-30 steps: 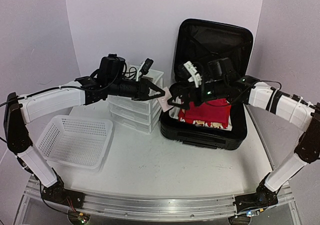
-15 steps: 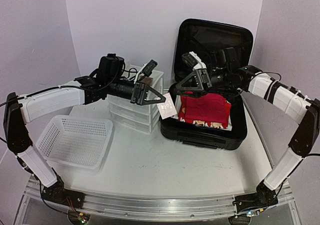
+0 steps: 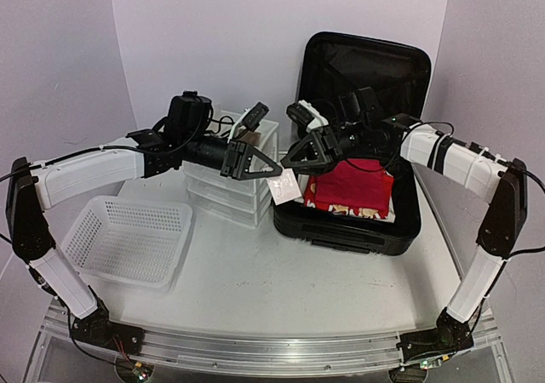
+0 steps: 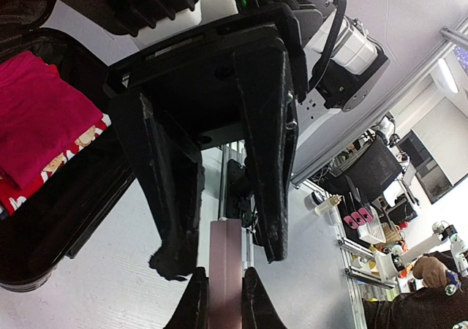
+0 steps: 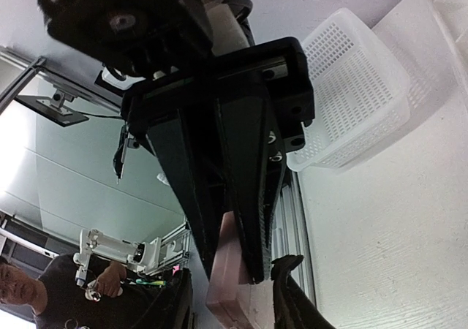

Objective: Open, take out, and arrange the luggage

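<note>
The luggage (image 3: 358, 223) lies open at the back right with its lid (image 3: 366, 64) upright and red folded clothes (image 3: 353, 183) inside. My left gripper (image 3: 274, 167) hangs just left of the case, shut on a flat pale pink packet (image 3: 286, 187). The left wrist view shows this packet (image 4: 225, 263) pinched between the left fingertips (image 4: 193, 307). My right gripper (image 3: 288, 162) faces it from the case side. Its fingers (image 4: 267, 161) stand on either side of the packet's far end with thin gaps. Seen from the right wrist, the packet (image 5: 230, 270) lies between the jaws.
A white mesh basket (image 3: 128, 238) sits at the front left of the table. A small white drawer unit (image 3: 230, 191) stands behind the left gripper, beside the case. The back wall rises close behind both.
The right gripper swung left from over the open case to the packet, and its jaws narrowed around it. The left gripper kept hold of the packet and barely moved.
</note>
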You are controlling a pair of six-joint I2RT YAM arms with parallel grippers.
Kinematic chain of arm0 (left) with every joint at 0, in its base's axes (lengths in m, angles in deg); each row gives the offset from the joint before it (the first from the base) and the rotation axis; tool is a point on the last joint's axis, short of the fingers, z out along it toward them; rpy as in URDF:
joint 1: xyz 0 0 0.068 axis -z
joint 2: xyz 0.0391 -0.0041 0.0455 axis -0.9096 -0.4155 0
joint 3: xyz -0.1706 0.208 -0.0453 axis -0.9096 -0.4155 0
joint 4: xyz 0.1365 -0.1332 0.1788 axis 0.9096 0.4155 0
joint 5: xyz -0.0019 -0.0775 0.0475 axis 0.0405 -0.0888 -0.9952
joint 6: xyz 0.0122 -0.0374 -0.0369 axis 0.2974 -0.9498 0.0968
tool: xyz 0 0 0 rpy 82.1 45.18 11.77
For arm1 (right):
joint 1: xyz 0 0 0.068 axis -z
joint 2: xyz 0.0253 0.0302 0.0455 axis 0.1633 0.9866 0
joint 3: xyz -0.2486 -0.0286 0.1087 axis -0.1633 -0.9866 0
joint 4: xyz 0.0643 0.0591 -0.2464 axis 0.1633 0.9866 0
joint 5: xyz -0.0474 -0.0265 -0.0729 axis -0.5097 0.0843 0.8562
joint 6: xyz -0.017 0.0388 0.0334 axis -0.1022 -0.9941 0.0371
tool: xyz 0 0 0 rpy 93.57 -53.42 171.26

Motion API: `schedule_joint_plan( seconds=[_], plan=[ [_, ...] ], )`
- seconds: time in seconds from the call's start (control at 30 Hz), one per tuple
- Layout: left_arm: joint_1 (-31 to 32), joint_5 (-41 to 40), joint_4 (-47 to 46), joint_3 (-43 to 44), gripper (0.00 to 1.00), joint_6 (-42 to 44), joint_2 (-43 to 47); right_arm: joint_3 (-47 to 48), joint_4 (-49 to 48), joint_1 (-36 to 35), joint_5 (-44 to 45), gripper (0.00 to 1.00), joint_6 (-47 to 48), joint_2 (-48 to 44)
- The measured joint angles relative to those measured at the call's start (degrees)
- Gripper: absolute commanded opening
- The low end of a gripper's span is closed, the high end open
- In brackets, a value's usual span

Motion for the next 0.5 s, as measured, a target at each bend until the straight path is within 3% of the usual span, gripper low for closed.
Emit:
schedule_joint_plan(
  seconds=[0.37, 0.5],
  plan=[
    [0.0, 0.0, 1.1, 0.0, 0.05, -0.2, 0.2, 0.0, 0.5, -0.3, 0.1, 0.14, 0.9, 0.0],
    [-0.1, 0.3, 1.5, -0.1, 0.05, -0.6, 0.3, 0.0, -0.2, -0.3, -0.3, 0.02, 2.1, 0.0]
  ],
)
